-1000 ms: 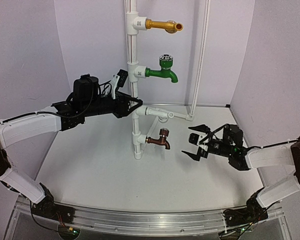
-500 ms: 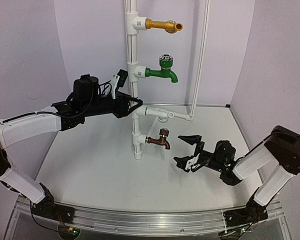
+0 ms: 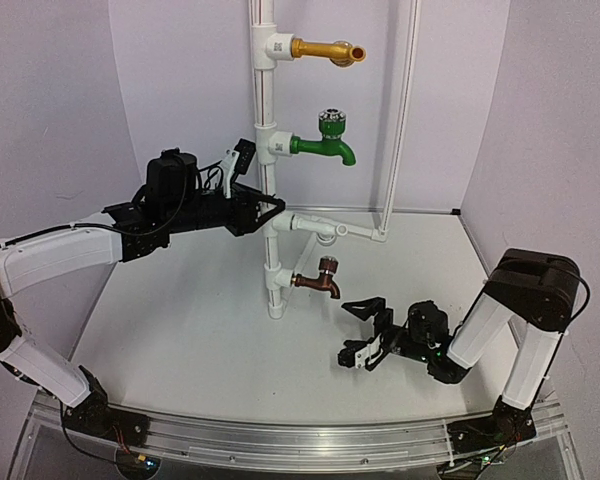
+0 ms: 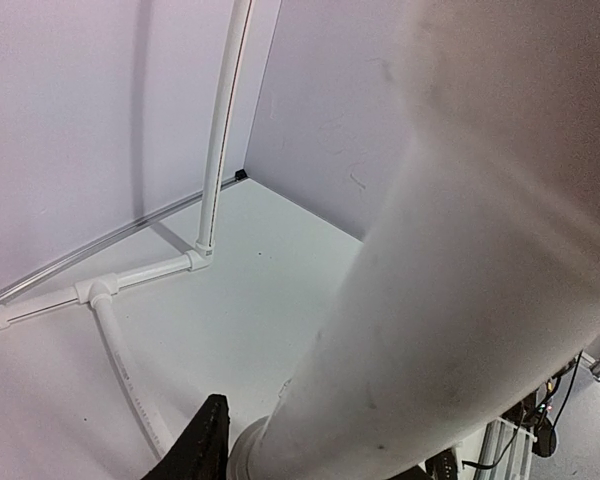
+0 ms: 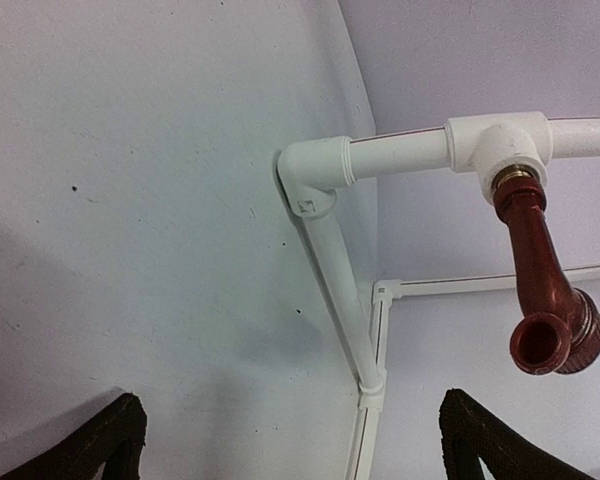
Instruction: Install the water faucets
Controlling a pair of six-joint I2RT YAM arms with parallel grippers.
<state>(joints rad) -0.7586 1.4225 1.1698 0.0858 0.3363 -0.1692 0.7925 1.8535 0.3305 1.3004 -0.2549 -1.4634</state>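
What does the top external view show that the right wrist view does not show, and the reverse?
Only top external: the gold faucet, the green faucet, and the left pincer around the pipe. Only right wrist: the hollow mouth of the brown tap's spout. Both: the brown tap, the pipe, and the open, empty right pincer.
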